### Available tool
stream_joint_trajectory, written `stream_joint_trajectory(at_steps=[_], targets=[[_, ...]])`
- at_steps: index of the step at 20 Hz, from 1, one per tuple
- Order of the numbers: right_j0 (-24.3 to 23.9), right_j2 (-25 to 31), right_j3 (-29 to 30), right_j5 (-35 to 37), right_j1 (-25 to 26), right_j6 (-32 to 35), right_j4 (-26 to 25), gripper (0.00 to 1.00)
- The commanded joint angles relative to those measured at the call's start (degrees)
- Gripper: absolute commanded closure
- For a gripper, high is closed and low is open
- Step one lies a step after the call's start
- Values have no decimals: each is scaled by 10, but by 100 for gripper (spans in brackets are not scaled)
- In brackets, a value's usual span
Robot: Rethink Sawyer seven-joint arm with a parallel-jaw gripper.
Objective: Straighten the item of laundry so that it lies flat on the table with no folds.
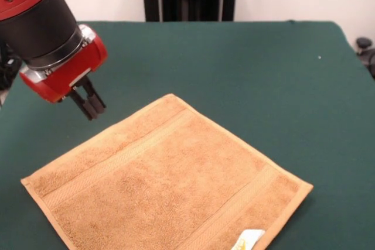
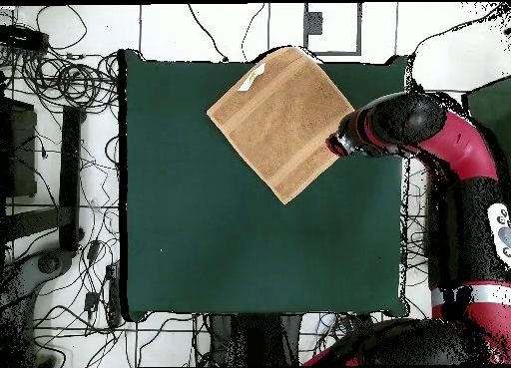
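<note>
Towel point(image 1: 167, 182) flat, just beside raised claw point(image 1: 91, 105).

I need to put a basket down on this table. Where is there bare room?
Most of the green table is bare: the wide stretch from the towel toward the robot's base, and the side away from the arm. It is crowded only at the towel's corner, where the hand hangs.

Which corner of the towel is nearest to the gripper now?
The towel's far corner, pointing toward the robot's base, lies nearest the gripper. The corner beside the white tag is farthest away.
</note>
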Motion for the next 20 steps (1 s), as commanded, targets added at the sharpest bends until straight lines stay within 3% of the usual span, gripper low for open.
stream_joint_trajectory(at_steps=[1, 9, 20], targets=[[25, -9, 21, 0, 23, 109, 12, 100], [-2, 8, 43, -18, 21, 91, 37, 100], [3, -7, 6, 9, 19, 98, 37, 100]])
